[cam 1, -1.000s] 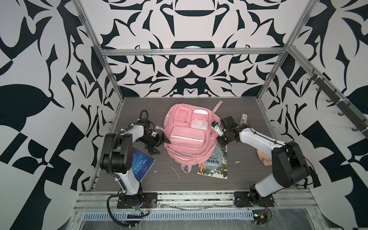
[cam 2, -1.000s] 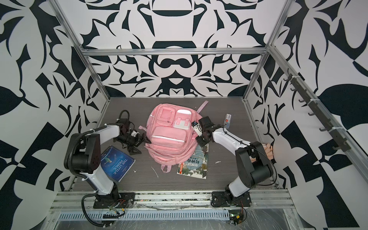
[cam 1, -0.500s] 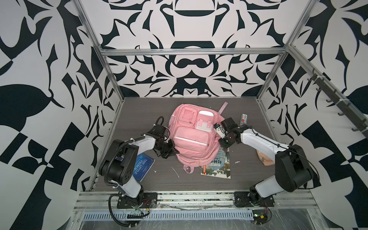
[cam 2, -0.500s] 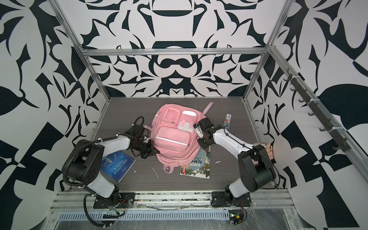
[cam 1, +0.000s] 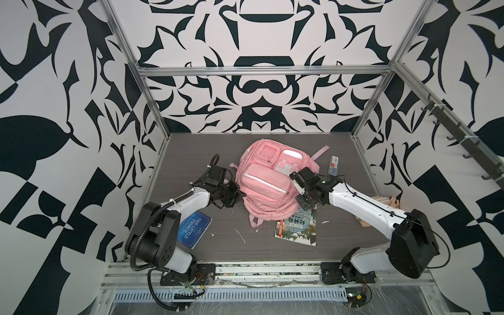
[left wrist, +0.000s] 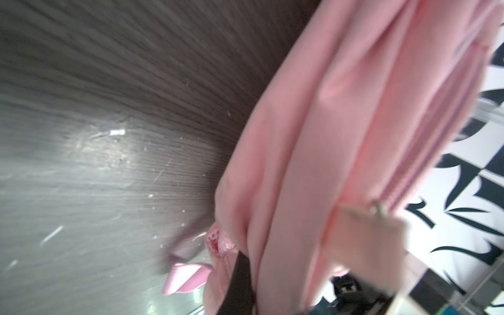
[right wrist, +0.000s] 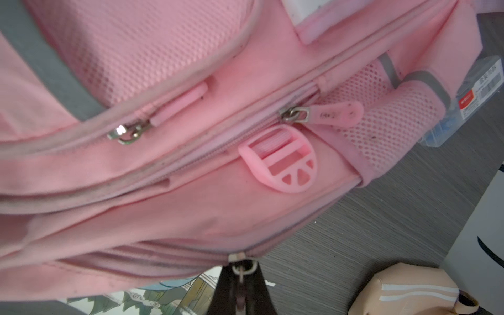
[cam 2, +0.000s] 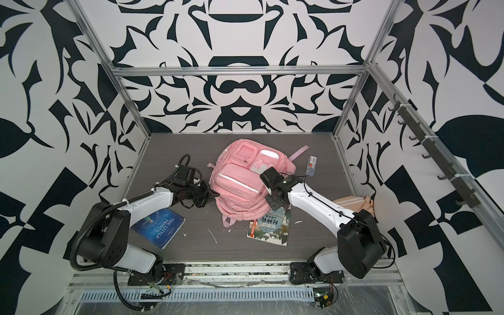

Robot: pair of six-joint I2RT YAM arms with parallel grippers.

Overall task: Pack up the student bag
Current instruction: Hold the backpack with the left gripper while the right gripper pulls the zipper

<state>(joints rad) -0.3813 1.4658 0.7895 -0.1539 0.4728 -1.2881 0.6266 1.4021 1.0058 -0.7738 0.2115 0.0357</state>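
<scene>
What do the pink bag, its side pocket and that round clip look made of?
The student bag looks like soft matte woven fabric; it creases. Its side pocket is open mesh, holes visible. The clip seems smooth moulded plastic.

Bare tabletop (cam 1: 196, 152) behind the student bag (cam 1: 261, 185); blue book (cam 1: 194, 231), picture book (cam 1: 297, 230) in front (both flat)

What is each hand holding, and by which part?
Right hand pinches a zipper pull on the backpack; left hand is shut at its side fabric, grip unclear.
</scene>
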